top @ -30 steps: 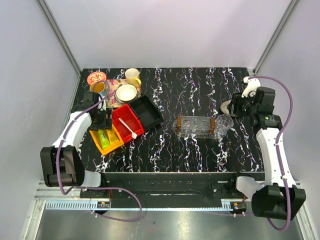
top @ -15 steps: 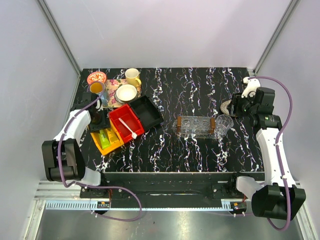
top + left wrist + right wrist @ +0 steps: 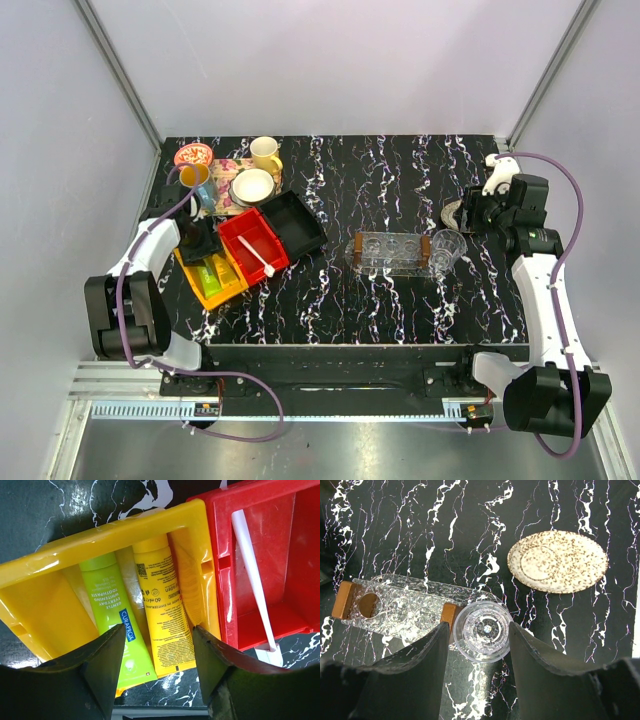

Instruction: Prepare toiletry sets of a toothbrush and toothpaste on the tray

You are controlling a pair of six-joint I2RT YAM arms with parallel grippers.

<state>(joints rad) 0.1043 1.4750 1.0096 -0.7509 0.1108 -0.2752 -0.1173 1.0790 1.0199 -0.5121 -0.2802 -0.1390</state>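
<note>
Two toothpaste tubes lie side by side in a yellow bin (image 3: 125,530): a lime green one (image 3: 112,615) and an orange-yellow one (image 3: 162,610). My left gripper (image 3: 159,670) hangs open just above their flat ends, holding nothing. The white toothbrush (image 3: 252,580) lies in the red bin (image 3: 300,555) beside it. The clear tray (image 3: 476,596) lies under the three-hole rack (image 3: 395,610) mid-table. My right gripper (image 3: 480,665) is open high above a clear glass (image 3: 482,630) that stands at the rack's right end.
A speckled plate (image 3: 557,561) lies at the back right. A black bin (image 3: 295,225) adjoins the red bin (image 3: 252,243). A floral tray (image 3: 225,180) with cups and a bowl stands at the back left, just behind my left gripper (image 3: 197,240).
My left arm has shifted slightly left over the yellow bin and its jaws have narrowed a little. The right arm has not moved.
</note>
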